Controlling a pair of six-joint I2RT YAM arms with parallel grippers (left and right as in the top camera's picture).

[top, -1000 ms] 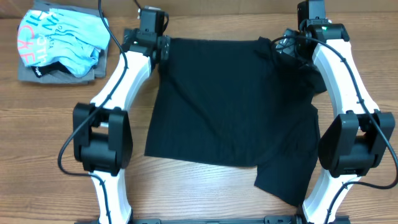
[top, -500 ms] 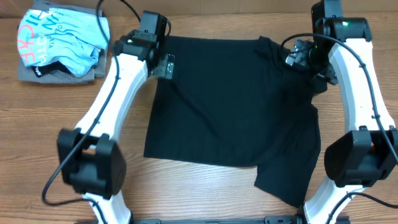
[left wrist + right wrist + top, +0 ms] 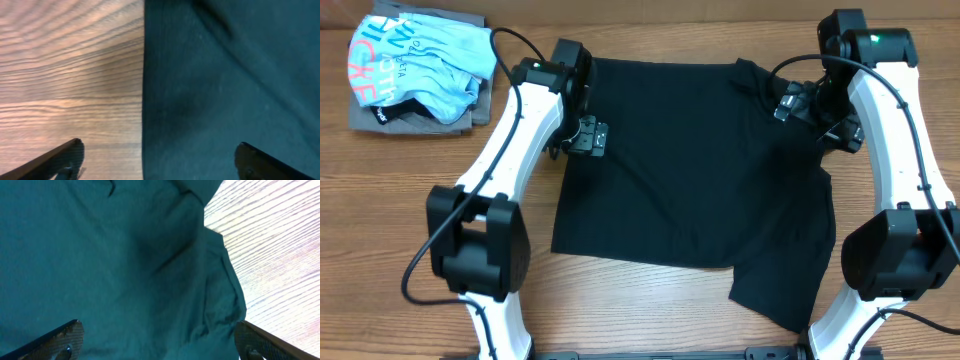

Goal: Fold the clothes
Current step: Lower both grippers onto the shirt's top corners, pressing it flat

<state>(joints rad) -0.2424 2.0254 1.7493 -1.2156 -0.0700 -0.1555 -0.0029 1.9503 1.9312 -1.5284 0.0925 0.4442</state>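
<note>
Left claw (image 3: 588,137) has slid toward 6 o'clock along the black T-shirt (image 3: 690,170) on the wooden tabletop (image 3: 650,305); it and the right claw (image 3: 794,102) both gape wide, empty.

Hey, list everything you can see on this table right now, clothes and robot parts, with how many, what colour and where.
T-shirt: 1, black, spread over the middle of the table.
lettered shirt: 1, light blue with coral and dark blue lettering, crumpled at the far left.
folded garment: 1, grey, under the lettered shirt.
table: 1, brown wood, beneath everything.
left gripper: 1, black, open, over the T-shirt's left edge.
right gripper: 1, black, open, over the T-shirt's far right part.
</note>
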